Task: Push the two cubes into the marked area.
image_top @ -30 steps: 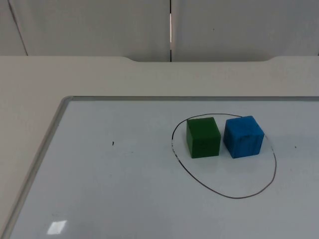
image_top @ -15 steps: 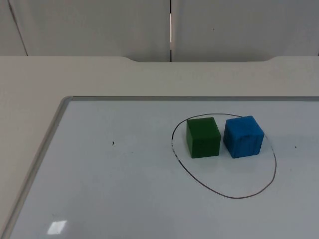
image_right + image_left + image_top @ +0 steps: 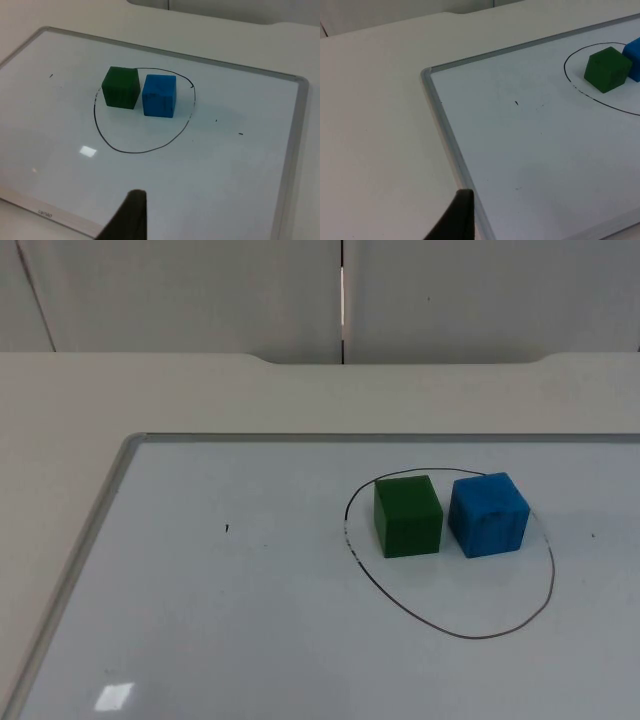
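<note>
green cube (image 3: 408, 516) and blue cube (image 3: 488, 513) sit side by side (apparently a slight gap between them) inside the drawn ring (image 3: 440, 626) on the whiteboard (image 3: 200, 620), blue at 3 o'clock of green. can't tell either arm's jaws.

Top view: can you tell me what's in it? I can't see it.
A green cube and a blue cube sit side by side, slightly apart, inside a hand-drawn black loop on a whiteboard.

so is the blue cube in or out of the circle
In. The blue cube sits inside the drawn circle, beside the green cube, with the line running around both.
</note>
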Robot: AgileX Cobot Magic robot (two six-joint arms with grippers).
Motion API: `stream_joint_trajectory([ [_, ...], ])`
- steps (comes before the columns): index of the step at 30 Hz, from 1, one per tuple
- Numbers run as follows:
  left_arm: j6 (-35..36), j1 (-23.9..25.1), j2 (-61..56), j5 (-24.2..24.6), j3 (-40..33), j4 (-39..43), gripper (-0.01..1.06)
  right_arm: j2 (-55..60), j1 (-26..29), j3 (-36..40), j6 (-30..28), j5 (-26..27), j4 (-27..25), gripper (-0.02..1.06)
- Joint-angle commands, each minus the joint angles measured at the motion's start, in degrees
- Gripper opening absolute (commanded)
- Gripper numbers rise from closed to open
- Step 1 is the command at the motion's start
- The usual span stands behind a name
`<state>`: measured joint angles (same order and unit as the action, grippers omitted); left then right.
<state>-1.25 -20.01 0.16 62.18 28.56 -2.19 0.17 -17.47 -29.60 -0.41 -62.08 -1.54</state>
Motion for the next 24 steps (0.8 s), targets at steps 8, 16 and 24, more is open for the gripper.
stream_joint_trajectory([
  [8, 0.06, 0.04, -0.16, -0.62, -0.25, 0.11, 1.05, -0.17, 0.07, 0.12, -0.46, 0.22, 0.34, 1.05],
  [16, 0.06, 0.04, -0.16, -0.62, -0.25, 0.11, 1.05, -0.17, 0.07, 0.12, -0.46, 0.22, -0.16, 1.05],
  [24, 0.06, 0.04, -0.16, -0.62, -0.25, 0.11, 1.05, -0.17, 0.07, 0.12, -0.46, 0.22, -0.16, 1.05],
])
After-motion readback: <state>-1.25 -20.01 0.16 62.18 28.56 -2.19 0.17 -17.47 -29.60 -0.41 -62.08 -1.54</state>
